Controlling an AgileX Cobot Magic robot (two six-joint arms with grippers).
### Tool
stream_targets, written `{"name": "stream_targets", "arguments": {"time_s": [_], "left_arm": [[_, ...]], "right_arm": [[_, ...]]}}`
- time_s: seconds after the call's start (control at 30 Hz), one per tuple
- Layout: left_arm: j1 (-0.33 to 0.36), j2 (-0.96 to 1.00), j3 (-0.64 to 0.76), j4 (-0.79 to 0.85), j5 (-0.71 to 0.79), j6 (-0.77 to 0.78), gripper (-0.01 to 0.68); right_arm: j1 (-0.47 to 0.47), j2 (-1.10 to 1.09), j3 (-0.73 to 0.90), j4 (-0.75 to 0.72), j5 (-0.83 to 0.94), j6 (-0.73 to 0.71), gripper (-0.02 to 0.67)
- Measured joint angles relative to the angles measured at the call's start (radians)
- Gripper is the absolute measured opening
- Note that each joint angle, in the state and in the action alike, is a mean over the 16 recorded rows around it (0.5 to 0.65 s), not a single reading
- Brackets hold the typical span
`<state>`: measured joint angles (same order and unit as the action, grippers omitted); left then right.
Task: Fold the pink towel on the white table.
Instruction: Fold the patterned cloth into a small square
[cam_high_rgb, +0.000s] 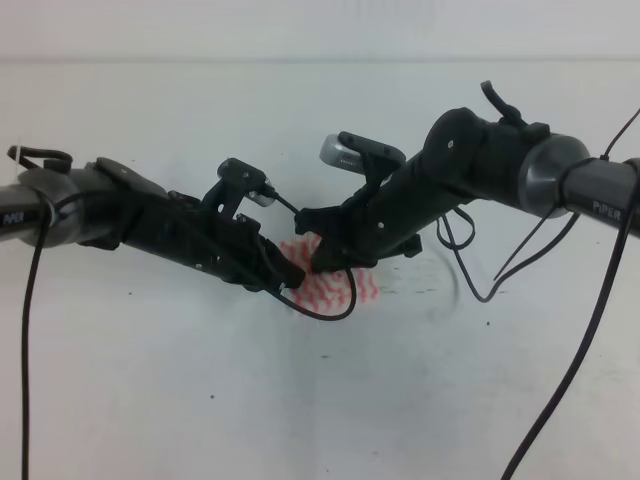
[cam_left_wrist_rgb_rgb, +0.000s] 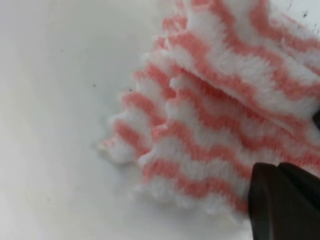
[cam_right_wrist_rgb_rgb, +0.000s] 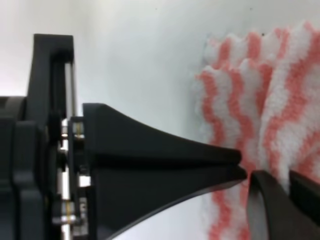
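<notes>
The pink towel (cam_high_rgb: 340, 285) lies folded in layers on the white table (cam_high_rgb: 150, 400), mostly hidden under both arms in the high view. Up close its wavy pink-and-white stripes (cam_left_wrist_rgb_rgb: 200, 130) show one layer lying over another. My left gripper (cam_high_rgb: 292, 277) is at the towel's left edge. Its fingers (cam_right_wrist_rgb_rgb: 200, 165) are pressed together, tips touching the cloth, with no cloth showing between them. My right gripper (cam_high_rgb: 322, 258) comes in from the right, just above the towel. Its dark fingertips (cam_right_wrist_rgb_rgb: 280, 205) are also together over the stripes.
Black cables (cam_high_rgb: 330, 310) loop from both wrists over the towel and the table to the right (cam_high_rgb: 470, 280). The table's far edge meets a pale wall (cam_high_rgb: 320, 30) at the top.
</notes>
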<state>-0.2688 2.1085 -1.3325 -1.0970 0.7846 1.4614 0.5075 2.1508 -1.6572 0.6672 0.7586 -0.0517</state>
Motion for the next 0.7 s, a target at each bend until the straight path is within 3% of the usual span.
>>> {"name": "stream_targets", "arguments": {"time_s": [0.7], "left_arm": [[0.0, 0.0, 0.0, 0.0, 0.0, 0.0, 0.0]], "right_arm": [[0.01, 0.001, 0.0, 0.011, 0.003, 0.0, -0.01]]}}
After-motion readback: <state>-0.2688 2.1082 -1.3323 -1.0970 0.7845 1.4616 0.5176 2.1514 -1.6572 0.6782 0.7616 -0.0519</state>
